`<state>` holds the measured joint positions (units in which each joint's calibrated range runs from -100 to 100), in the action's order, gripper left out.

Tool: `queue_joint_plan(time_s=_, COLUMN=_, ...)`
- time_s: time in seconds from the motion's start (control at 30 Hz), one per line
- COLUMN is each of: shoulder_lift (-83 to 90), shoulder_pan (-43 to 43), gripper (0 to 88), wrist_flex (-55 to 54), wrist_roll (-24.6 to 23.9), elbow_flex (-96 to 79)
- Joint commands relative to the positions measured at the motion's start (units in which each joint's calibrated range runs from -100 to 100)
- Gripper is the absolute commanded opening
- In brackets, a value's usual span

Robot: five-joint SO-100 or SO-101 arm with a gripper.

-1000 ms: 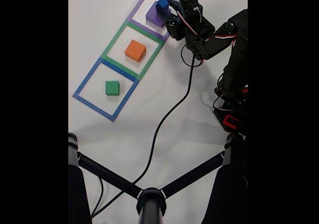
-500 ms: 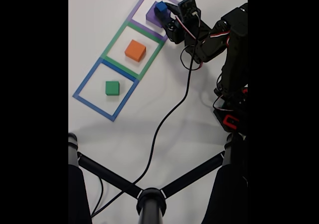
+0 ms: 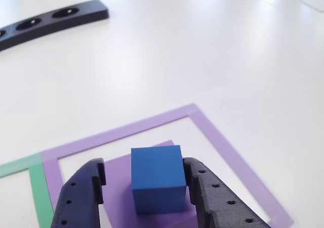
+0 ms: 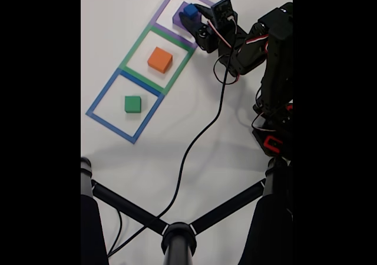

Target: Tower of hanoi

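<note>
- Resting on the purple block (image 3: 119,197), one blue cube (image 3: 157,179) sits between the two dark fingers (image 3: 81,195) of the gripper (image 3: 144,187). In the other view a narrow gap shows between cube and left finger, while the right finger lies against or just beside the cube's side; I cannot tell if the jaws truly clamp it.
- Gripper, fixed view (image 4: 189,13): one unit, at the top square, blue cube (image 4: 190,10) between its tips, over the purple block (image 4: 178,20).
- Foam blocks, count four: one purple, one blue, one salmon-orange block (image 4: 159,59), one green block (image 4: 132,104).
- Tape outlines, count three: purple outline (image 4: 171,3) around the purple block; green outline (image 4: 134,46) around the orange block; blue outline (image 4: 105,94) around the green block. They form a diagonal row, each sharing an edge with the next.
- Black bar (image 3: 48,19): one, lying well apart from the blocks on the white table (image 3: 202,50); three round holes show in the other view.
- Black cable (image 4: 194,141): one, running from the arm across the table toward the lower edge of the fixed view.
- Writing, brands, labels: none legible on any item.
</note>
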<state>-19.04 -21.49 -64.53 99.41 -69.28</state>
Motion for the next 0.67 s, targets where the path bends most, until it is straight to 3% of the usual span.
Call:
queue_joint_plan(time_s=0.0, shoulder_lift=1.2, shoulder_pan=0.0, gripper=21.3, wrist_flex=-1.4, wrist_roll=0.6, elbow_flex=0.6)
queue_joint_plan(time_s=0.17, shoulder_lift=8.1, shoulder_pan=-0.4, gripper=24.6, wrist_flex=1.8, wrist_roll=0.6, elbow_flex=-2.6)
queue_joint_plan(time_s=0.27, shoulder_lift=16.4, shoulder_pan=-0.5, gripper=25.0, wrist_flex=9.6, wrist_roll=0.6, elbow_flex=-4.6)
queue_joint_plan(time_s=0.47, shoulder_lift=38.8, shoulder_pan=-0.5, gripper=21.8, wrist_flex=43.3, wrist_roll=0.6, elbow_flex=-1.8)
queue_joint_plan(time_s=0.63, shoulder_lift=53.5, shoulder_pan=1.3, gripper=8.9, wrist_flex=72.0, wrist_roll=0.6, elbow_flex=5.9)
